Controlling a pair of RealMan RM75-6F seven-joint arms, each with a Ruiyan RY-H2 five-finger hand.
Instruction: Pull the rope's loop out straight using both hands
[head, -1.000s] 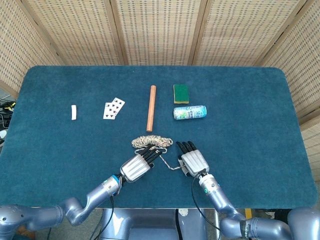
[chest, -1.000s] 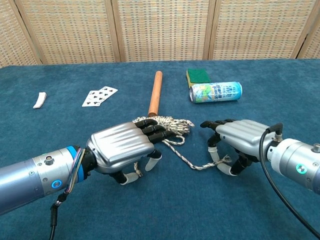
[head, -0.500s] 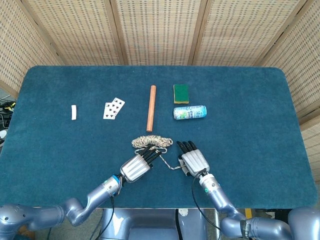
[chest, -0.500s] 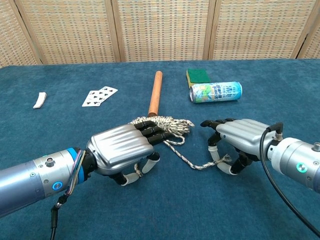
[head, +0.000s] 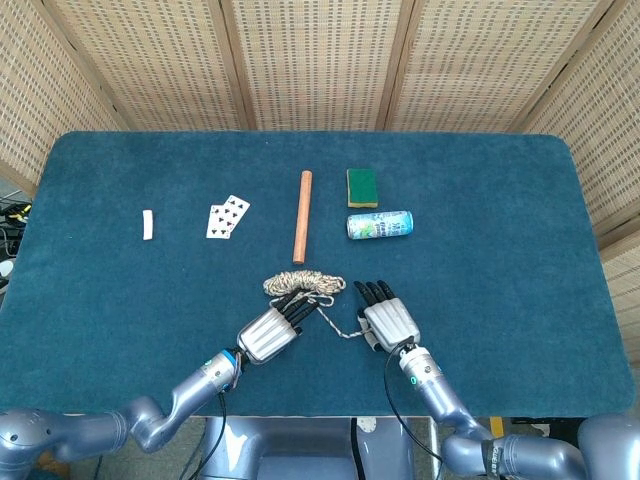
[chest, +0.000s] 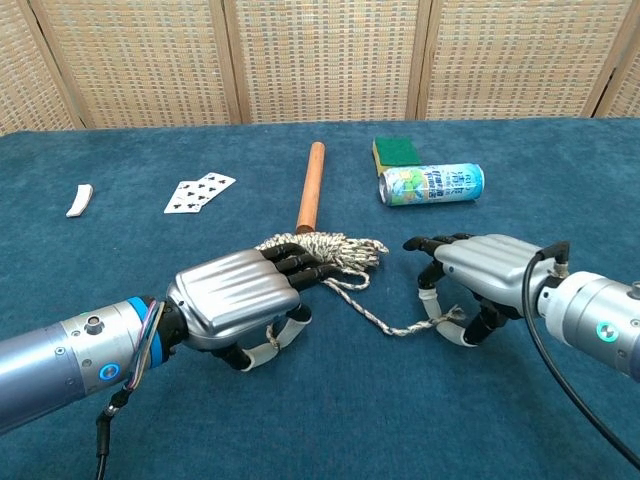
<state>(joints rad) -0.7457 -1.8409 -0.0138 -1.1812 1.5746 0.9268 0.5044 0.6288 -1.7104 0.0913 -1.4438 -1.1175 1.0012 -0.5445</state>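
A beige rope (head: 305, 283) lies bunched in a small coil at the near middle of the blue table (head: 500, 250). One strand runs from the coil (chest: 335, 248) toward the right. My left hand (head: 268, 333) is at the coil's near-left edge; its dark fingers (chest: 295, 265) reach over the bunch, with the thumb and a finger pinching the rope's other end underneath. My right hand (head: 388, 320) sits just right of the coil, palm down. In the chest view it (chest: 480, 265) pinches the strand's free end low between thumb and a finger. How firmly the left hand holds is partly hidden.
A wooden dowel (head: 301, 216) lies just beyond the coil, pointing away. Further back right are a drink can (head: 380, 224) on its side and a green sponge (head: 361, 186). Playing cards (head: 227, 216) and a small white piece (head: 148, 224) lie at the left.
My left hand has drawn slightly back and to the left at the coil. The strand to the right hand looks a little straighter. The right hand has hardly moved.
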